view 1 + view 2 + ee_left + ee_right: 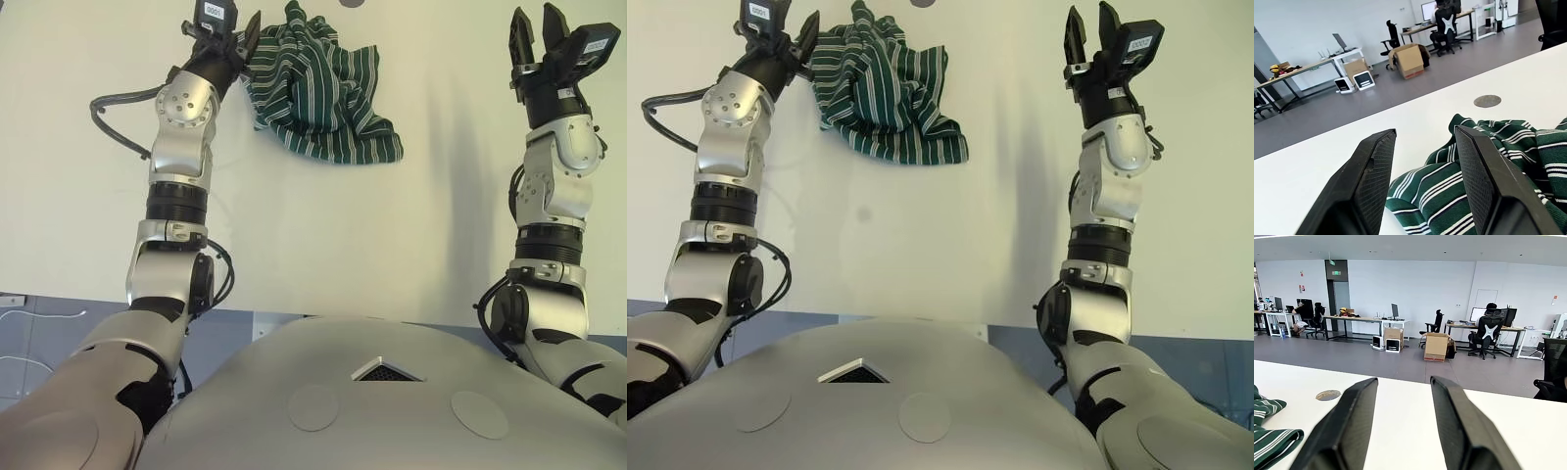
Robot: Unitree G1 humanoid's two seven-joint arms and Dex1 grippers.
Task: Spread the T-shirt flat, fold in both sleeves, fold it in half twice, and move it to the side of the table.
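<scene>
A green T-shirt [320,90] with thin white stripes lies crumpled in a heap at the far middle of the white table [323,235]. My left gripper [231,37] is at the heap's left edge, open, its fingers [1374,171] just short of the cloth [1488,166]. My right gripper [539,34] is held up far to the right of the shirt, open, with nothing between its fingers [1352,421]. A corner of the striped cloth [1271,438] shows at the edge of the right wrist view.
A round grey cable cap [1487,101] is set into the table just beyond the shirt. A black cable [113,122] loops beside my left forearm. The table's near edge [294,311] runs in front of me. Bare tabletop surrounds the shirt.
</scene>
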